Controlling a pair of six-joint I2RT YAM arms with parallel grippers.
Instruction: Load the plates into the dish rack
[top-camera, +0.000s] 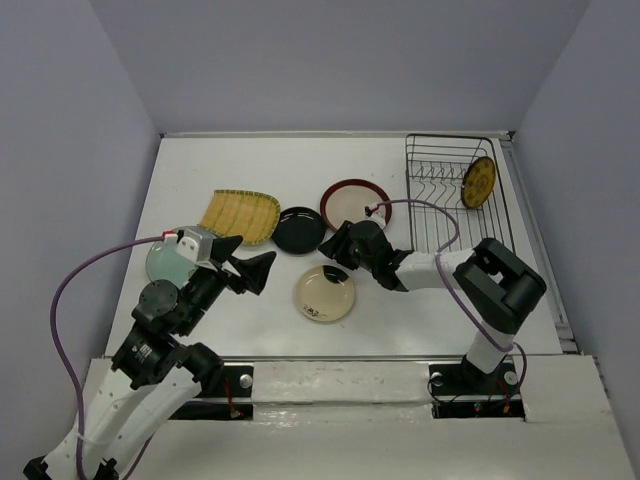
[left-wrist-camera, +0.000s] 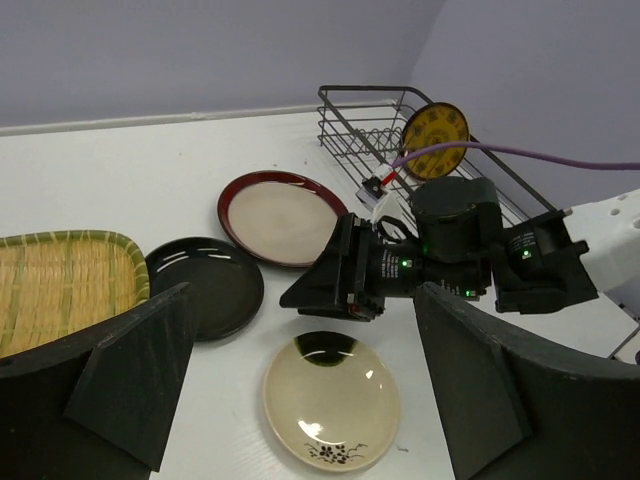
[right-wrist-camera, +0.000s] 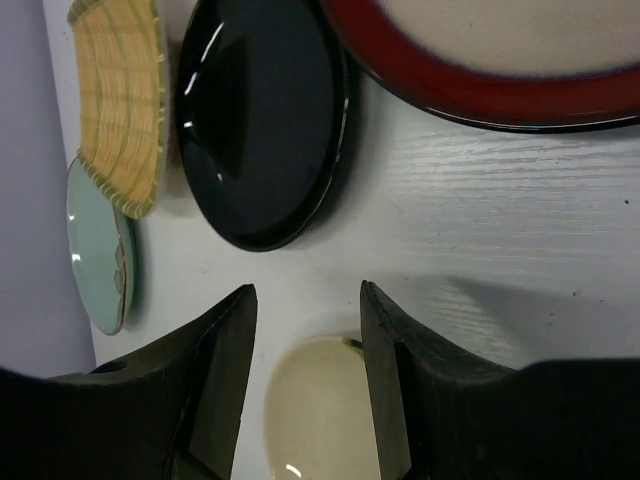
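Note:
The cream plate (top-camera: 324, 293) with a dark mark lies flat on the table. My right gripper (top-camera: 330, 250) is open and hangs low by its far edge, both fingers just beyond the rim (right-wrist-camera: 320, 410). My left gripper (top-camera: 255, 268) is open and empty, left of the cream plate (left-wrist-camera: 332, 400). The small black plate (top-camera: 299, 230), red-rimmed plate (top-camera: 355, 203), yellow ribbed plate (top-camera: 240, 215) and pale green plate (top-camera: 168, 262) lie flat. The small patterned yellow plate (top-camera: 479, 182) stands upright in the black wire dish rack (top-camera: 440, 205).
The rack stands at the table's back right corner by the right wall. My right arm's purple cable (top-camera: 425, 205) arcs over the rack's near left part. The green plate is partly hidden under my left wrist.

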